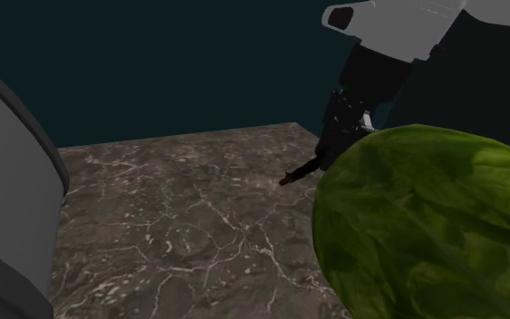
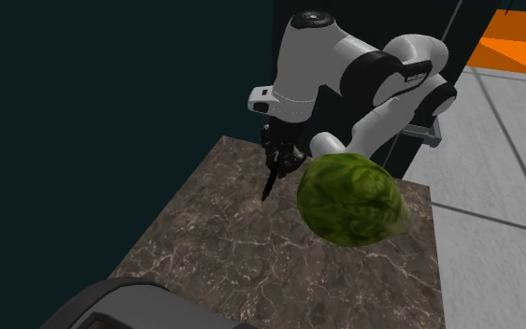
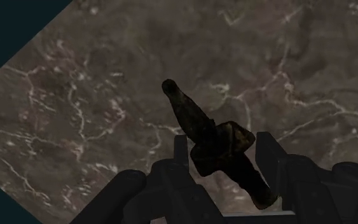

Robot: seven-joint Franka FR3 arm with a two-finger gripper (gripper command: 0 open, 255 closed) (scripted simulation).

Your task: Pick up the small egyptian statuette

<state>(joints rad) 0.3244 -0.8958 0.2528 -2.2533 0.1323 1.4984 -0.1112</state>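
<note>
The small dark statuette [image 3: 210, 141] is a slim, blackish-brown figure with a narrow tip, clasped between my two black fingers [image 3: 268, 153] in the wrist view. My gripper [image 3: 220, 153] is shut on it and holds it tilted, above the brown marble counter [image 3: 107, 95]. From the shoulder camera the statuette [image 1: 298, 171] pokes out of the gripper [image 1: 321, 163] toward that view's left, clear of the counter [image 1: 171, 227]. The second exterior view has the statuette [image 2: 269, 185] hanging below the gripper [image 2: 276, 170], over the counter's far end.
A large green leafy ball, like a lettuce head [image 2: 349, 199], sits on the counter beside the arm and blocks the shoulder view's lower right [image 1: 434, 227]. A grey rounded appliance [image 1: 8, 199] stands at the counter's other end. Dark wall behind; orange and grey floor [image 2: 504, 140] beyond.
</note>
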